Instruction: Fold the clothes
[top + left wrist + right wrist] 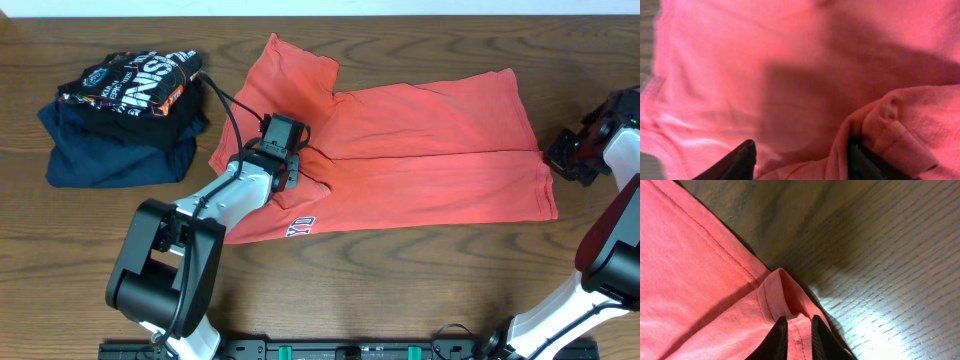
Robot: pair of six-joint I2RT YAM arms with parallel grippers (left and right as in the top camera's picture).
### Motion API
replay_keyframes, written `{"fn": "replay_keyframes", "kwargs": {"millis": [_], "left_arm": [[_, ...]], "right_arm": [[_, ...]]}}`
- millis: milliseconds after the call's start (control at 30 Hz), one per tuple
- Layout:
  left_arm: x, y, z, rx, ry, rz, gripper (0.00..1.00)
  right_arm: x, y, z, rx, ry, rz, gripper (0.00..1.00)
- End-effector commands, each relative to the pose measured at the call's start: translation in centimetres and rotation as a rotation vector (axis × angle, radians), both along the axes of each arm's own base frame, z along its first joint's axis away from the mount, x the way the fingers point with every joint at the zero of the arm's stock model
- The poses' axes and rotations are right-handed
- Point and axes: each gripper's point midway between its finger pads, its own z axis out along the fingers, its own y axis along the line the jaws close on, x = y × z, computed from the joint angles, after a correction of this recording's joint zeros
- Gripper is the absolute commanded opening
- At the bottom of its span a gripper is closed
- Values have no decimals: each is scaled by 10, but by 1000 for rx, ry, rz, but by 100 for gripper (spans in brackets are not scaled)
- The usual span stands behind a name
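**Dark wooden table (pixel 400 290), both grippers at the red shirt**

Brown wood-grain tabletop fills the background.

The left gripper (pixel 802 160) has its jaws standing wide apart and holds nothing. A rolled hem fold of the coral-red short-sleeved cotton T-shirt (pixel 430 150) lies against one black finger (pixel 867 162), and the other finger is clear of the cloth. Flat red fabric with a dark shadow patch sits below and between them. From overhead this gripper hangs over the shirt's left part, just beside a bunched crease near the sleeve.

The right gripper (pixel 799 335) has its jaws narrow, slightly apart over the stitched corner hem. The cloth rises in a small ridge toward the fingers, and bare wood is right beside it. Overhead, this is the shirt's far right edge.

The T-shirt lies mid-table, spread mostly flat and partly doubled over. One sleeve points to the back edge, and a bit of white-and-dark block lettering (pixel 300 226) peeks out at the front hem.

At the table's back left, close beside the shirt, a black printed shirt (pixel 130 80) sits on top of a navy blue folded garment (pixel 110 160).
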Motion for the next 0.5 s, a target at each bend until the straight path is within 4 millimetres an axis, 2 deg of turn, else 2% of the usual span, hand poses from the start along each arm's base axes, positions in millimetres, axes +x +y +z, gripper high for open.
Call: {"fn": "replay_keyframes", "kwargs": {"millis": [0, 100, 200, 367, 467], "left_arm": [[19, 7, 44, 54, -102, 4, 62], [18, 8, 70, 37, -138, 6, 63], [6, 10, 84, 16, -127, 18, 63], [-23, 16, 74, 7, -11, 58, 63], [-39, 3, 63, -66, 76, 20, 63]], "right_arm": [[1, 4, 2, 1, -7, 39, 17], [2, 4, 7, -2, -19, 40, 18], [2, 4, 12, -8, -27, 48, 19], [2, 5, 17, -14, -33, 59, 20], [0, 5, 18, -14, -30, 61, 20]]}}
